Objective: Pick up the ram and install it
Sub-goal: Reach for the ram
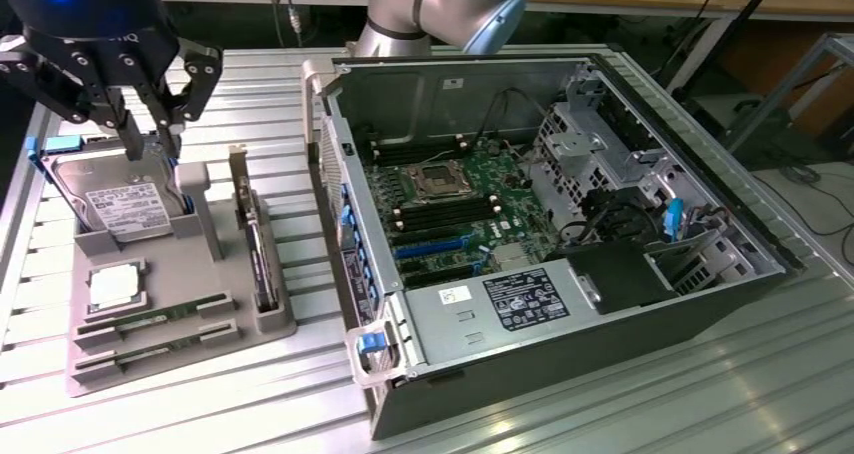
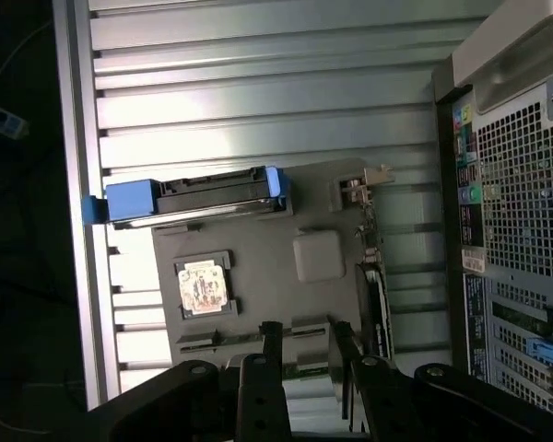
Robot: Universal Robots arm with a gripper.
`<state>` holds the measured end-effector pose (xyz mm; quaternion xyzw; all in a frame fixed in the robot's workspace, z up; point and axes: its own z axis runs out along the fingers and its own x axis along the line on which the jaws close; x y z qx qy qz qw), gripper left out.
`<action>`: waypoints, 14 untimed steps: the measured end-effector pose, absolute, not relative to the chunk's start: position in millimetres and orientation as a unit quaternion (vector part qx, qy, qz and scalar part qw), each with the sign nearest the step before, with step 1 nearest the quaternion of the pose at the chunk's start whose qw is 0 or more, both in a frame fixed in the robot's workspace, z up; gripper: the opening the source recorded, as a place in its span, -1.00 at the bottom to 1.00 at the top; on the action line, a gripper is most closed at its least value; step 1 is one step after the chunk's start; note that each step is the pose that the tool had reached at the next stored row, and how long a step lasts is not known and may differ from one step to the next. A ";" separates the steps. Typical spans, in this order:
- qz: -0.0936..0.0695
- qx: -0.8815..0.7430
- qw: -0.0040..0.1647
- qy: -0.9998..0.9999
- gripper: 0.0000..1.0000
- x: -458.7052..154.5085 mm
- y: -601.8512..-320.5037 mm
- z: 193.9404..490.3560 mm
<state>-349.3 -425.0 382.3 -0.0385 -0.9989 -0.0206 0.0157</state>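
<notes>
**Exterior view: gripper partly open over the tray, ram sitting in its slot**

Exterior view has the gripper (image 1: 154, 144) hanging above the hard-drive end of the grey tray (image 1: 200, 244). Fingers are only partly open, nothing between them, nothing touched. The fingertips show in front of the hard drive (image 1: 127, 209), and I can't tell the gap above it.

Wrist view: both fingertips (image 2: 272, 336) appear in front of the tray's ram-slot end. Jaws are only partly open there too, and empty.

Tray contents, going away from the gripper:
- The hard drive stands upright in its holder at one end of the tray, with a blue carrier round it.
- A processor chip (image 1: 116, 284) lies flat in the middle of the tray.
- The ram (image 1: 158, 320) lies on edge in a slot at the end opposite the hard drive.
- A second ram stick (image 1: 154, 354) sits parallel in the next slot, at the tray's outer edge.
- An expansion card (image 1: 254, 244) with a metal bracket stands upright along the tray's long side, the one facing the computer case.

The computer case (image 1: 534, 304) lies beside the tray with its side panel off and the motherboard (image 1: 454, 204) exposed. The arm (image 1: 441, 9) shows behind the case. Everything rests on a ribbed metal table (image 1: 267, 104).
</notes>
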 end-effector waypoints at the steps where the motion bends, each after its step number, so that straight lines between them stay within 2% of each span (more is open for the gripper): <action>1: -0.020 -0.039 0.019 -0.999 -0.32 -352.0 -426.0 382.2; 14: -0.021 -0.039 0.020 -0.999 -0.32 -376.0 -432.2 382.2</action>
